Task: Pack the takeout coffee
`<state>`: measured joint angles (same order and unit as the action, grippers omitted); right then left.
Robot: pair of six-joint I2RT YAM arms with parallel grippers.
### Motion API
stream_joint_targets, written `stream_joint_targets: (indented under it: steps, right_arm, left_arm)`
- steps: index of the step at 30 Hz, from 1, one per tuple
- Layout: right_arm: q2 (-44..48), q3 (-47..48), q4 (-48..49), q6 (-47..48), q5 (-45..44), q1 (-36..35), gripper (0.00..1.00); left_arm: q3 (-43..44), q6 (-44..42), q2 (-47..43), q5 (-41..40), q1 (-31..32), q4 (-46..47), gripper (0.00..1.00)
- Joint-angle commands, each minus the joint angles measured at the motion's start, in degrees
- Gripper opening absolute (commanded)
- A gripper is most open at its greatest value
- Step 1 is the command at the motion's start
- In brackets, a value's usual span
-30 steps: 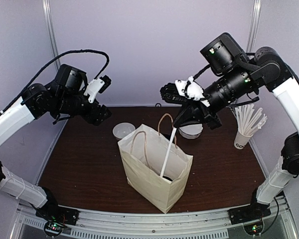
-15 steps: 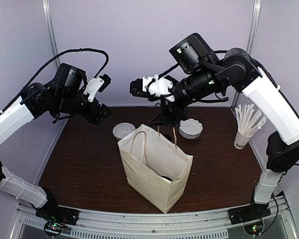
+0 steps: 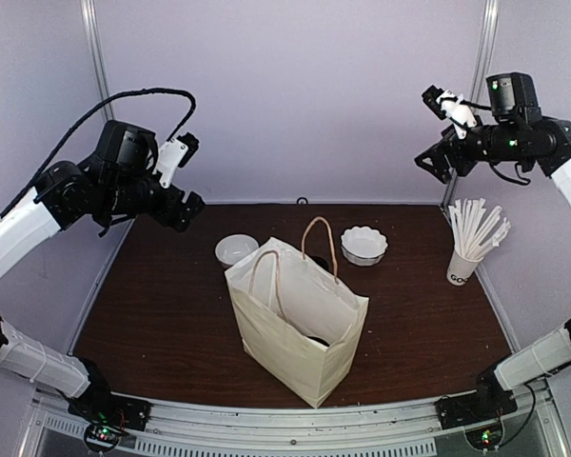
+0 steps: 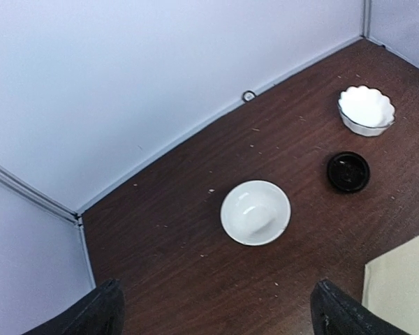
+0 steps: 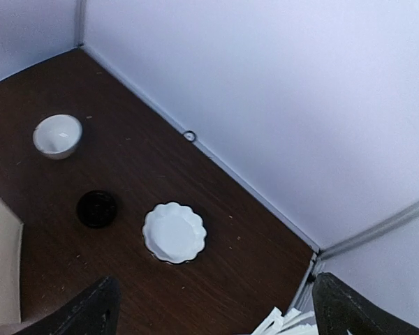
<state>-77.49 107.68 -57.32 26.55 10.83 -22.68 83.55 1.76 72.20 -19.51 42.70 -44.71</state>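
Observation:
The takeout coffee's round black lid [image 4: 348, 172] lies flat on the brown table between two white bowls, also seen in the right wrist view [image 5: 97, 209]. The white cup does not show; only a dark round shape [image 3: 316, 340] is visible down in the mouth of the upright paper bag [image 3: 300, 328]. My left gripper [image 3: 186, 205] hangs high over the back left, open and empty [image 4: 220, 310]. My right gripper [image 3: 436, 160] is raised at the back right corner, open and empty [image 5: 216, 307].
A round white bowl [image 3: 236, 249] and a scalloped white bowl [image 3: 364, 244] sit behind the bag. A paper cup bristling with white sticks [image 3: 468, 249] stands at the right edge. Pale walls close in the back and sides.
My right gripper let go of a white stick over the bag, opened, and swung up to the back right corner. My left gripper opened wider and rose slightly.

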Motion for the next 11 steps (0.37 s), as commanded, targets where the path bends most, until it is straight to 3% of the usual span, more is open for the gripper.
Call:
stream_joint_targets:
  steps: [1,6,11]
  right_arm:
    - [2.45,-14.12,16.08,-11.78,-4.39,8.30,1.00]
    - [5.90,-21.81,22.24,-18.69,-13.23,9.81,1.00]
    - [7.73,-24.74,22.87,-19.42,-8.95,11.48,0.99]
  left_arm:
    - [-1.82,0.54,-2.45,-7.37,-2.78,6.54,0.98]
    - [-4.33,1.52,-3.46,-8.47,-4.78,9.52,0.98]
    - [-6.60,2.85,-3.64,-7.39,-5.76,10.90,0.97]
